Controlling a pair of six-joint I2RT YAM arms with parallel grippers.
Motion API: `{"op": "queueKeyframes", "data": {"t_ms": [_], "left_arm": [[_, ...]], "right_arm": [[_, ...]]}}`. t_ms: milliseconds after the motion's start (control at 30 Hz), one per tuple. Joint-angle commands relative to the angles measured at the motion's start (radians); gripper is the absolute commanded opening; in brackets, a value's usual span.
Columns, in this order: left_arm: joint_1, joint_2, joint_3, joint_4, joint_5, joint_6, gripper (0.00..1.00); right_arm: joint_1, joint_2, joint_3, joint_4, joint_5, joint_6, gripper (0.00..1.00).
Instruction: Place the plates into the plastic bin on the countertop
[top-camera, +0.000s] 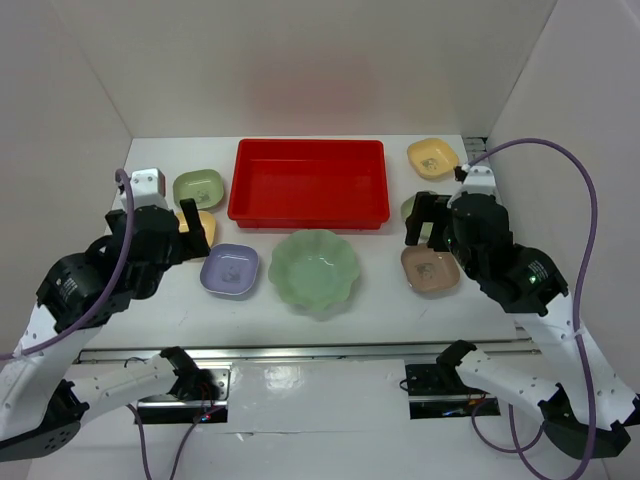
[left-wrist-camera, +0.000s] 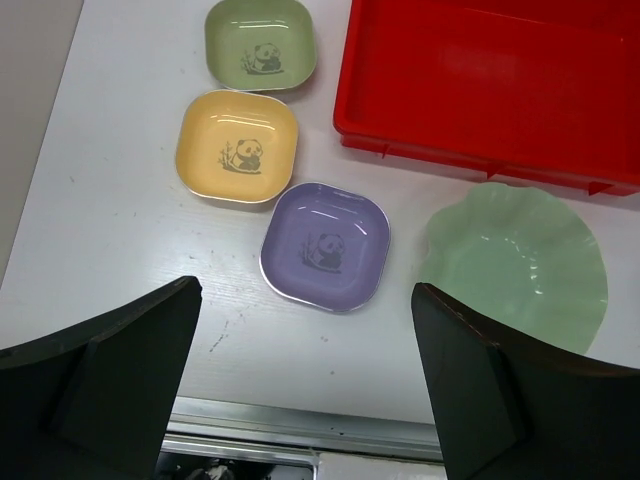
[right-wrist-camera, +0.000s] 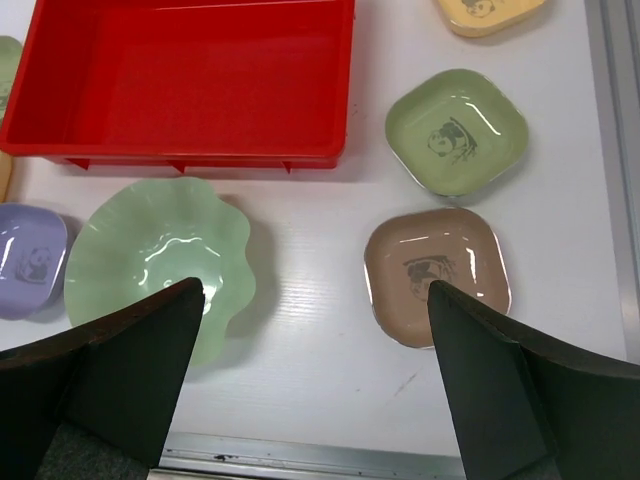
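The red plastic bin (top-camera: 308, 218) stands empty at the back middle of the white countertop (top-camera: 360, 300). Several plates lie around it. A large pale green scalloped dish (top-camera: 314, 270) sits in front of the bin, with a lavender dish (top-camera: 230, 270) to its left. Small green (left-wrist-camera: 260, 42) and yellow (left-wrist-camera: 237, 145) dishes lie at far left. At right are pinkish-tan (right-wrist-camera: 438, 274), green (right-wrist-camera: 456, 130) and yellow (top-camera: 432, 157) dishes. My left gripper (left-wrist-camera: 305, 290) hangs open above the lavender dish's near side. My right gripper (right-wrist-camera: 315, 288) hangs open between the scalloped and tan dishes.
White panels wall the countertop on the left, back and right. A metal rail (top-camera: 320, 350) runs along the near edge, just in front of both arm bases. The right arm's purple cable (top-camera: 585, 200) loops up beside the right wall.
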Motion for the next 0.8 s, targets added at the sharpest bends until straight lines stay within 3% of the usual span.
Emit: {"op": "queueKeyframes", "data": {"t_ms": [0,233,400,567,767], "left_arm": [[0.001,-0.006,-0.004,0.012,0.018,0.004,1.0],[0.001,-0.015,-0.032,0.022,0.042,0.004,1.0],[0.001,-0.024,-0.061,0.044,0.083,0.004,1.0],[0.001,-0.044,-0.082,0.053,0.096,0.004,1.0],[0.001,-0.053,-0.11,0.053,0.106,-0.005,1.0]], "right_arm": [[0.001,-0.012,-0.02,0.076,-0.039,-0.015,1.0],[0.001,-0.012,-0.206,0.267,-0.231,-0.039,1.0],[0.033,0.123,-0.377,0.463,-0.412,-0.006,0.95],[0.114,0.21,-0.509,0.582,-0.385,0.016,0.94],[0.148,0.344,-0.556,0.688,-0.349,0.016,0.91]]}}
